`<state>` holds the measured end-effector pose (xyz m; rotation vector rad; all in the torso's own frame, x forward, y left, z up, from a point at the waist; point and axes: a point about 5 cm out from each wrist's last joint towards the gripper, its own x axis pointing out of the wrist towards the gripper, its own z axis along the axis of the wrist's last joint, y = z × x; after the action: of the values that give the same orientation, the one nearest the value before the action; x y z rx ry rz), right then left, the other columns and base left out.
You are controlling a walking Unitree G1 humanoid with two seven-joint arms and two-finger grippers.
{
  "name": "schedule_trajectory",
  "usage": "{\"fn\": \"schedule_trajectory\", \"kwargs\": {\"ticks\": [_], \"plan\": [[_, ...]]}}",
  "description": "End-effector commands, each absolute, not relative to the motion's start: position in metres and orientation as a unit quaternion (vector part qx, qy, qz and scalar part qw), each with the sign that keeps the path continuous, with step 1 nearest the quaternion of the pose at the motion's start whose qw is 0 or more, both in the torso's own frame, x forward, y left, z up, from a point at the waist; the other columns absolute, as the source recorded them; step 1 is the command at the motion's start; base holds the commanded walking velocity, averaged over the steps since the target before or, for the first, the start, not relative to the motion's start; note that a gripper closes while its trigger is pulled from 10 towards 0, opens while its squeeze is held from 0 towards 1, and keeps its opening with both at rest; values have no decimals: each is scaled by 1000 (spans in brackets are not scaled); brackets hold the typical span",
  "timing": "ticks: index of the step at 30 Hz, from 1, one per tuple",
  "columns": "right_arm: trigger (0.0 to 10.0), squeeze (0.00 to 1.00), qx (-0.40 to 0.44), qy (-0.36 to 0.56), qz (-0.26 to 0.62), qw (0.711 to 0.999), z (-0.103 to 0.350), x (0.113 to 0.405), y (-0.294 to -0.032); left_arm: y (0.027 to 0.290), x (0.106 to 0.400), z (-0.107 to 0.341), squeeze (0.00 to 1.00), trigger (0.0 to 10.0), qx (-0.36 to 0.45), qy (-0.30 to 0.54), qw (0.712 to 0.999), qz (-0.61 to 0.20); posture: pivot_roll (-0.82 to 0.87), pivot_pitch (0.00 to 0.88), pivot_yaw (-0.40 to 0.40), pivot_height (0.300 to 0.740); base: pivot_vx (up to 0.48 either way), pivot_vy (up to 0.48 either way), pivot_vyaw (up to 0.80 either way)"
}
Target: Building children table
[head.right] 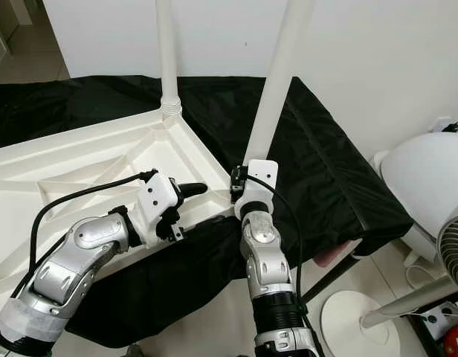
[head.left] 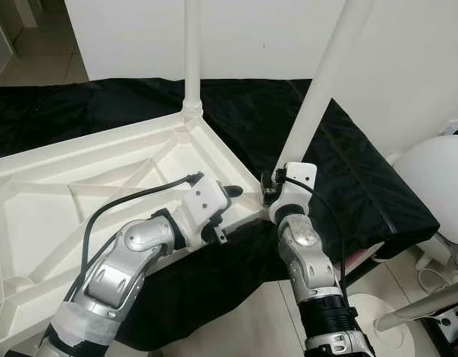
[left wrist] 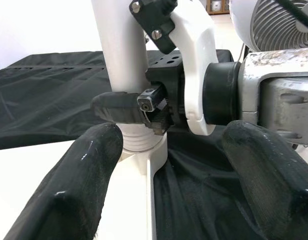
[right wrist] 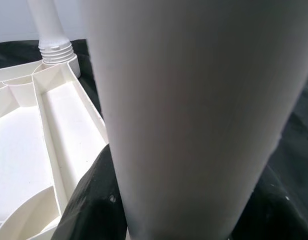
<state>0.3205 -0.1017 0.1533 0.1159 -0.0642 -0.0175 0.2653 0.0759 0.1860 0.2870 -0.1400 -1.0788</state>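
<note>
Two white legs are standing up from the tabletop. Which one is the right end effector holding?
The near leg, leaning at the tabletop's front corner; the right end effector clamps its base. The far leg stands upright, untouched.

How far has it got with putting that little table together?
One white tubular leg already stands screwed into the far corner of the upturned white plastic tabletop. The right gripper is clamped on a second white leg at the near corner socket, tilted, visibly seated. The left gripper waits open beside it. Other corners look legless.
</note>
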Motion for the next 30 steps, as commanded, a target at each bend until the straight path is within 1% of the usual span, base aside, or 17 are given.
{"fn": "schedule_trajectory", "kwargs": {"ticks": [1, 2, 6, 14, 15, 16, 18, 19, 21, 25, 26, 28, 29, 30], "plan": [[10000, 0, 82, -37, -28, 996, 157, 318, -109, 75, 263, 185, 0, 10000, 139, -65, 843, -516, 75, 40, -56, 740, 0, 0, 0], [10000, 1000, 86, -42, -27, 995, 159, 317, -108, 75, 264, 185, 0, 10000, 139, -66, 843, -515, 75, 39, -57, 740, 0, 0, 0], [10000, 1000, 84, -63, -20, 994, 165, 314, -107, 75, 264, 186, 0, 10000, 138, -66, 844, -513, 74, 41, -60, 740, 0, 0, 0], [10000, 1000, 82, -68, -2, 994, 167, 314, -113, 75, 263, 185, 0, 10000, 136, -65, 845, -512, 76, 41, -63, 740, 0, 0, 0], [10000, 1000, 78, -64, 14, 995, 167, 315, -114, 75, 263, 185, 0, 10000, 136, -65, 846, -512, 77, 42, -65, 740, 0, 0, 0], [10000, 149, 73, -59, 37, 995, 167, 316, -116, 76, 263, 185, 0, 10000, 136, -65, 846, -511, 77, 42, -65, 740, 0, 0, 0], [10000, 149, 69, -56, 53, 995, 166, 317, -117, 76, 263, 185, 0, 10000, 136, -64, 846, -511, 77, 43, -62, 740, 0, 0, 0], [10000, 0, 65, -52, 89, 993, 166, 319, -118, 76, 263, 185, 0, 10000, 136, -64, 846, -512, 75, 42, -59, 740, 0, 0, 0], [10000, 0, 50, -49, 127, 989, 165, 321, -121, 75, 262, 183, 0, 10000, 136, -62, 845, -514, 75, 34, -58, 740, 0, 0, 0], [10000, 0, 28, -45, 153, 987, 163, 325, -127, 75, 261, 182, 0, 10000, 136, -60, 843, -516, 77, 29, -58, 740, 0, 0, 0], [10000, 0, 28, -45, 153, 987, 163, 325, -127, 75, 261, 182, 0, 10000, 136, -60, 843, -516, 77, 29, -58, 740, 0, 0, 0], [10000, 0, 4, -39, 195, 980, 160, 329, -125, 75, 264, 183, 0, 10000, 139, -61, 842, -517, 76, 4, -51, 740, 0, 0, 0], [10000, 0, 4, -39, 195, 980, 160, 329, -125, 75, 264, 183, 0, 10000, 139, -61, 842, -517, 76, 4, -51, 740, 0, 0, 0], [10000, 0, -11, -38, 215, 976, 159, 330, -124, 75, 265, 184, 0, 10000, 142, -63, 841, -518, 76, 4, -51, 740, 0, 0, 0]]}}
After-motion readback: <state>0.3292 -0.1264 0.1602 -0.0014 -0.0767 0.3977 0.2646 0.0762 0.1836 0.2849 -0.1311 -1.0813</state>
